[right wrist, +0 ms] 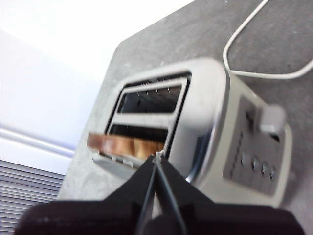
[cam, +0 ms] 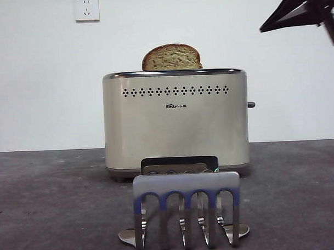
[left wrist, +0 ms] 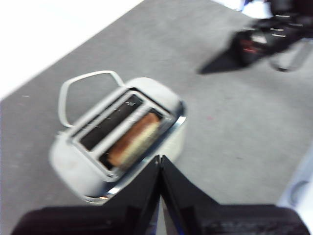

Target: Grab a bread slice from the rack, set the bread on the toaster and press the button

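The slice of bread [cam: 172, 57] stands in my toaster [cam: 176, 124] slot; both my left pincer [left wrist: 160, 159] and right pincer [right wrist: 156, 157] hover above, closed and empty.

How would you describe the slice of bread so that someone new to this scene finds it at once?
Start at the cream toaster standing mid-table behind the silver rack. Look along its chrome top rim: the slice of bread pokes up out of one slot, near the centre in the front view. It is the only brown, speckled, dome-topped thing there; the other slot is dark and empty.
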Available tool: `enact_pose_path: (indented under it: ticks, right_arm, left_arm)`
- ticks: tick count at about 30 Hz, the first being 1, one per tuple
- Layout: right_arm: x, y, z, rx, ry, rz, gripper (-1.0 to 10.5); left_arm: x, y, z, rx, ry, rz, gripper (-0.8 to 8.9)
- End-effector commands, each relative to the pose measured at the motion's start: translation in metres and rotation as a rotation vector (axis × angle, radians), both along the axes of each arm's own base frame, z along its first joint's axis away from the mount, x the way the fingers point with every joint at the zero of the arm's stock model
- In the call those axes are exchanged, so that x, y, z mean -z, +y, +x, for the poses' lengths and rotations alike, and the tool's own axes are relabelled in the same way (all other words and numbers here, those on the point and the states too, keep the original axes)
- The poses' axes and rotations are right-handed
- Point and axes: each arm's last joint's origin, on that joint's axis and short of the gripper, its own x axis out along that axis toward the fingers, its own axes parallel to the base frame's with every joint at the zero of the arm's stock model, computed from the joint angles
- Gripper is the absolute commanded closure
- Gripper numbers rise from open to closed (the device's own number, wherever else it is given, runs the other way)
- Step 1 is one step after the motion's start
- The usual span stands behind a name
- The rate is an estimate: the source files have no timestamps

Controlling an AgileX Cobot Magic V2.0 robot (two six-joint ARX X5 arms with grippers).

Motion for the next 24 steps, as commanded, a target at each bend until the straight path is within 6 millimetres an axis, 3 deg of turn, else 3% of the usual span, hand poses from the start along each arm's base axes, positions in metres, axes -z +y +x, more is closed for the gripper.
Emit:
enact_pose_path:
  ticks: [1,8,13,19,24]
  right_arm:
    - [0.0,0.0,0.023,-0.009,0.021,0.02,9.5]
    - [0.008,0.0,0.068,-0.017,0.089,0.027,9.5]
    - [0.028,0.0,0.088,-0.025,0.156,0.014,9.5]
    - [0.058,0.0,0.099,-0.037,0.235,-0.001,9.5]
    - [0.072,0.0,0.1,-0.049,0.272,-0.036,9.5]
  left_arm:
    - [0.008,0.001,-0.011,0.026,0.059,-0.012,8.22]
    - [0.047,0.017,-0.03,-0.009,0.181,0.057,8.22]
    - [0.07,0.027,-0.037,-0.103,0.216,0.121,8.22]
    - [0.086,0.036,-0.046,-0.147,0.255,0.135,8.22]
    - [0.087,0.044,-0.05,-0.239,0.214,0.155,8.22]
